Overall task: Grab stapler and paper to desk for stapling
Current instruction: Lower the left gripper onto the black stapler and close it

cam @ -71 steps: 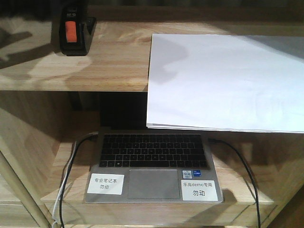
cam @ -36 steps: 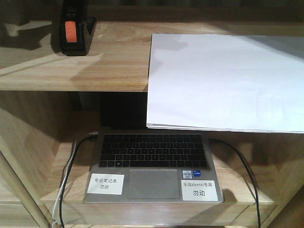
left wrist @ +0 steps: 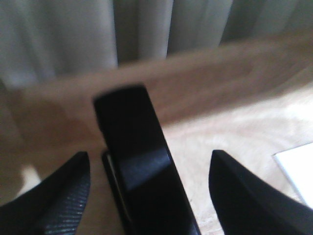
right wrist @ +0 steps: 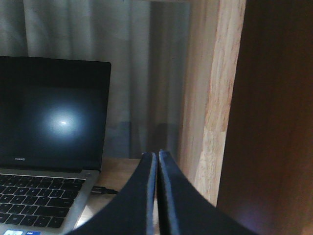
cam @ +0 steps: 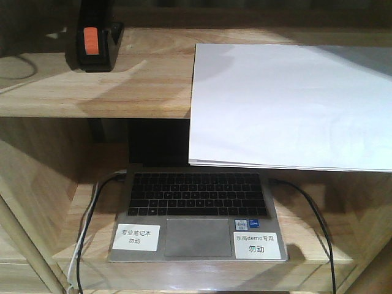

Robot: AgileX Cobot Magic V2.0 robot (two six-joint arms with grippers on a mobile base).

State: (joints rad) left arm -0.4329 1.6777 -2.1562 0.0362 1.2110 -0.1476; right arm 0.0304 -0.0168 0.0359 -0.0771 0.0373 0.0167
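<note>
Up at the upper left of the front view, on the top shelf board (cam: 122, 86), sits the stapler (cam: 95, 43), its orange patch facing out. The paper (cam: 288, 104) lies well apart at the right of the same board, its near edge hanging over the laptop (cam: 199, 208) below.

Seen from the left wrist, the left gripper (left wrist: 149, 155) is spread wide with nothing gripped. The stapler stands between its fingers, with its long axis running straight away from the wrist, so I'd judge the jaws would close across its narrow width. It sits nearer the finger (left wrist: 63, 191) at frame left, but despite the blur a gap shows between them. The left arm is plainly the nearer one.

The right gripper (right wrist: 157, 155) is pressed closed and empty, down at laptop level beside a wooden upright (right wrist: 210, 98).
</note>
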